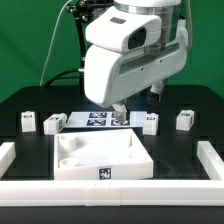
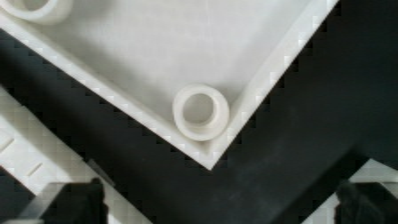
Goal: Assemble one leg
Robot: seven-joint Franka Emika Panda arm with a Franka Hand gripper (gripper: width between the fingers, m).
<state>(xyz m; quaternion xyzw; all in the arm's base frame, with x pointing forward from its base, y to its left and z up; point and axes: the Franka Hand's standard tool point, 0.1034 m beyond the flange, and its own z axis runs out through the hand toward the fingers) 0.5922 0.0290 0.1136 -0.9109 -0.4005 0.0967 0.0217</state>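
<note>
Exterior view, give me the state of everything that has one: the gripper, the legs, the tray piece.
gripper: open, holding nothing
legs: four, loose on the table, none fitted
tray-like piece: flat on the table, open side up
corner socket: empty

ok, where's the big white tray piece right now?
Exterior view: the tray piece lies flat at front centre of the black table, directly in front of the marker board.
</note>
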